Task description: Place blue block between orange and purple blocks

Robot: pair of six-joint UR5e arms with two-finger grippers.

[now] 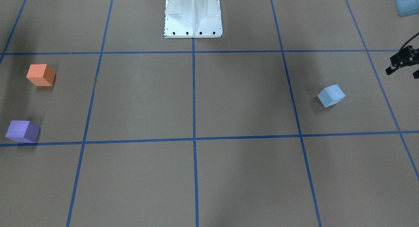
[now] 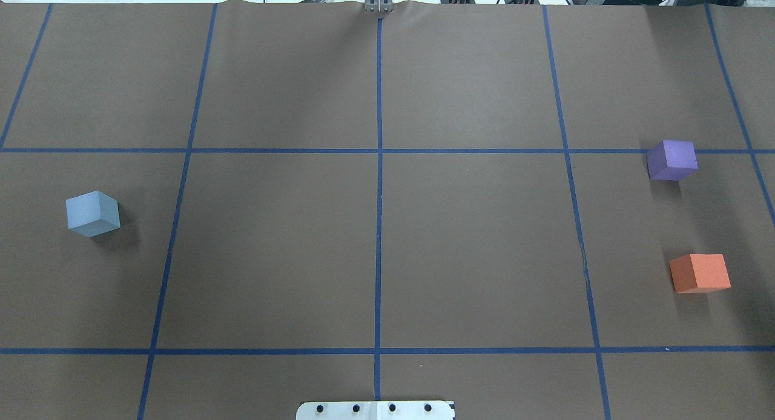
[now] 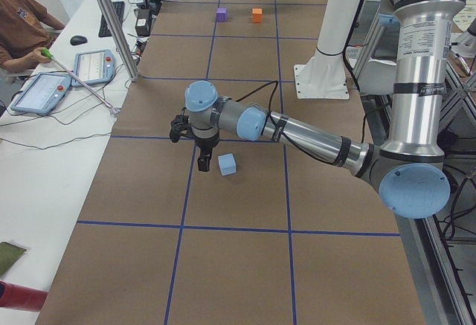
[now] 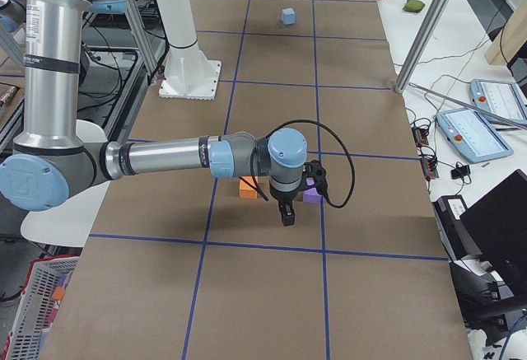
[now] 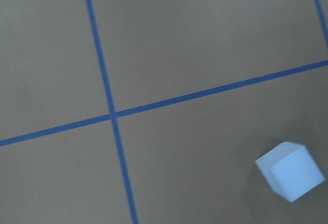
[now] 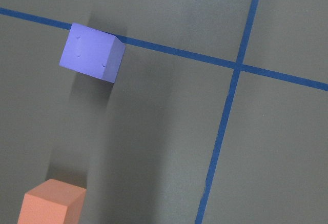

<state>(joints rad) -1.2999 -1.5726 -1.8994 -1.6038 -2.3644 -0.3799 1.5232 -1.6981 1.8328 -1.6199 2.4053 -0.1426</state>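
The brown table (image 2: 472, 256), gridded with blue tape (image 2: 379, 226), carries everything; the left arm (image 3: 312, 135) reaches over its left end, the right arm (image 4: 165, 158) over its right end; a white pedestal (image 1: 193, 14) stands at the robot's edge; the left gripper (image 1: 402, 72) hangs with fingers spread, holding nothing, near the blue block (image 2: 92, 213) but apart from it; the right gripper (image 4: 286, 212) hovers by the orange block (image 2: 700, 273) and purple block (image 2: 671, 160), its fingers spread; the blue block rests on the table's left side, well apart from the other two on the right
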